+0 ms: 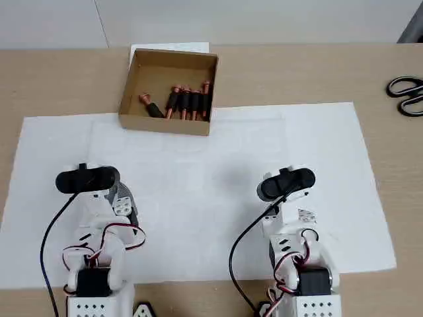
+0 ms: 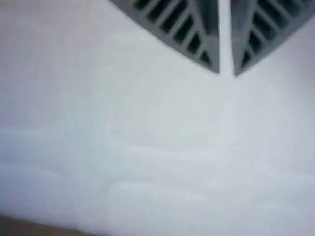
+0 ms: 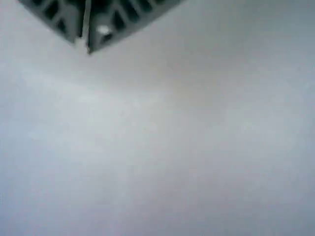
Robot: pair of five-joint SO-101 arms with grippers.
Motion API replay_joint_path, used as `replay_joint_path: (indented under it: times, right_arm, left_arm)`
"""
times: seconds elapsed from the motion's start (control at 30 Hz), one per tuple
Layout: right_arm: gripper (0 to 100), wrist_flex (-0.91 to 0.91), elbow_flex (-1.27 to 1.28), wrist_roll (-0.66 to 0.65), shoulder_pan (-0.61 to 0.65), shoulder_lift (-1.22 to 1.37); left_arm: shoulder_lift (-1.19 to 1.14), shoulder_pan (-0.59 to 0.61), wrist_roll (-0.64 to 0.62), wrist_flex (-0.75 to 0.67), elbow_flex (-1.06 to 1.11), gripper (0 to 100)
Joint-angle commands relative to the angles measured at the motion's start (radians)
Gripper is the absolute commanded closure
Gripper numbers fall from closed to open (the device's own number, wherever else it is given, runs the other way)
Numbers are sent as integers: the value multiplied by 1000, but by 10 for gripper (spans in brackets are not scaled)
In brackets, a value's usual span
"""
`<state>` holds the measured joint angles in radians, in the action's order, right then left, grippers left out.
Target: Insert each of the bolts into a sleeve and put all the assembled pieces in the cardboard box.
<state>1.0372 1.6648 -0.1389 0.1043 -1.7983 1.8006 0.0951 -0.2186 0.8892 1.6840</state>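
Observation:
The cardboard box (image 1: 165, 123) stands at the back of the table, left of centre. Inside it lie several copper bolts in black sleeves (image 1: 187, 102) side by side, with one more assembled piece (image 1: 152, 107) lying at an angle beside them. My left arm (image 1: 92, 198) is folded back at the near left and my right arm (image 1: 291, 205) at the near right, both far from the box. In the left wrist view my left gripper (image 2: 227, 73) is shut with nothing in it, just over the white sheet. My right gripper (image 3: 84, 45) is likewise shut and holds nothing.
A large white paper sheet (image 1: 211, 172) covers the middle of the wooden table (image 1: 59, 79). A pair of black scissors (image 1: 406, 94) lies at the far right edge, off the sheet.

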Motion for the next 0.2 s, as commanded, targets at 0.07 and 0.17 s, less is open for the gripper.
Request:
replay_joint_path:
  times: [0.07, 0.17]
  right_arm:
    - [995, -5, -8, -8, -4, -16]
    - [995, -5, -8, -8, -4, -16]
  left_arm:
    - [12, 3, 0, 2, -4, 993]
    - [12, 3, 0, 2, -4, 993]
